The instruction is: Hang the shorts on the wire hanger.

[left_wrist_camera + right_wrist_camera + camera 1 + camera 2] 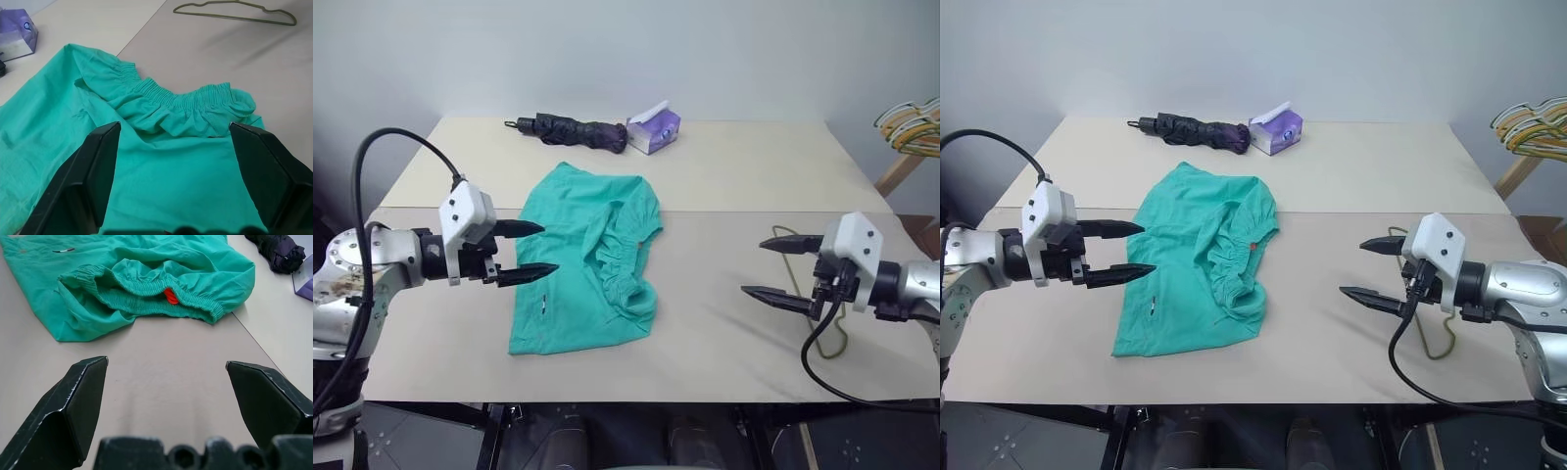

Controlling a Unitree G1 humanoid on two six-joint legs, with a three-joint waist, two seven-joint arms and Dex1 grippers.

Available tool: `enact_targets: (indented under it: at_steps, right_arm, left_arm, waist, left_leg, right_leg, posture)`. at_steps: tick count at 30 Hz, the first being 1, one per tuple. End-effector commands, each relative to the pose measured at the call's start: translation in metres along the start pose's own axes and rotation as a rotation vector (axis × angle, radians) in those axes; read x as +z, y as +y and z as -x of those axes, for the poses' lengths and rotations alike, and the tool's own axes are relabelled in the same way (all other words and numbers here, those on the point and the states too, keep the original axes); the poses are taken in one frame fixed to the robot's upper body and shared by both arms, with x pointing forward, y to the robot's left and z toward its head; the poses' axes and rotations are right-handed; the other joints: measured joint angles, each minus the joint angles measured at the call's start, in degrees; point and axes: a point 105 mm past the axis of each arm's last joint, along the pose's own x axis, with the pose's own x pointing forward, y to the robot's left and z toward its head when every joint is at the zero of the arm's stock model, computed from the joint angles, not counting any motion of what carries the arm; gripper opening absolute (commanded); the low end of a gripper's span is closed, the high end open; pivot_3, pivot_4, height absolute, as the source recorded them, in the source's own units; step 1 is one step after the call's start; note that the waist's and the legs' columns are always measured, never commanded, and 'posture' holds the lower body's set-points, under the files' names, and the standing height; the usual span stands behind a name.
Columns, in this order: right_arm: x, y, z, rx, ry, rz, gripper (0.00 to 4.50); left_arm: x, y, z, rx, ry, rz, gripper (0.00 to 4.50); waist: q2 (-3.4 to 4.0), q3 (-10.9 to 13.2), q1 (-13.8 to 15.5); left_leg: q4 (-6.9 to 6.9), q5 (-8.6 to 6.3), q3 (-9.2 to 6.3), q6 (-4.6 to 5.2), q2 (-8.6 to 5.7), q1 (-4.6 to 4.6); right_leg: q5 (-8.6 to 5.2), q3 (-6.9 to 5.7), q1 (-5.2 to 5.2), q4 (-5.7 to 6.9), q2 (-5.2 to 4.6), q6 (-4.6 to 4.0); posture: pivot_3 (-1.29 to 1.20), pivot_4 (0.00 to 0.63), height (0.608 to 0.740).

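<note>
The teal-green shorts (582, 259) lie crumpled on the table left of centre, their gathered waistband (181, 98) facing right, with a small red tag (170, 295) inside it. My left gripper (548, 249) hovers open just over the shorts' left edge, pointing right, with nothing between its fingers. The wire hanger (234, 11), thin and olive-gold, lies flat on the table at the right, partly hidden behind my right gripper (753, 266). That gripper is open and empty, pointing left towards the waistband across a stretch of bare table.
A folded black umbrella (573, 129) and a purple tissue box (654, 129) lie at the back of the beige table (754, 176). A bunch of coloured hangers (911, 127) sits on a wooden rack off the table's far right.
</note>
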Motion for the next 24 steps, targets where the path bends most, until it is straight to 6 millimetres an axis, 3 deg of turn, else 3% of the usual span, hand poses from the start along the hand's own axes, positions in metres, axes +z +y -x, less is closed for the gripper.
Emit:
enact_targets:
  at_steps: [1,17,24]
  right_arm:
    - [0.013,-0.003,0.006,-0.021,-0.021,0.045,4.50]
    - [0.016,-0.005,0.001,-0.003,-0.026,0.052,4.50]
    - [0.026,-0.008,-0.006,0.039,-0.022,0.088,4.50]
  left_arm:
    - [0.014,-0.002,0.003,-0.019,-0.048,-0.027,3.83]
    - [0.003,-0.004,-0.001,-0.025,0.079,-0.077,3.83]
    - [-0.018,-0.032,-0.007,-0.142,0.234,-0.136,3.83]
  waist:
    - [0.00,0.0,0.0]
    - [0.00,0.0,0.0]
    - [0.02,0.0,0.1]
  left_leg:
    - [0.00,0.00,0.00,0.00,0.00,0.00]
    - [0.02,0.00,0.00,0.00,0.00,0.00]
    - [0.00,0.00,0.00,0.00,0.00,-0.04]
  right_leg:
    - [0.00,0.00,0.00,0.01,0.00,0.00]
    - [0.00,0.00,0.00,0.02,0.00,0.00]
    - [-0.01,0.02,-0.06,0.02,0.01,-0.01]
  posture:
    - [0.00,0.068,0.740]
    - [0.01,0.082,0.740]
    - [0.01,0.116,0.740]
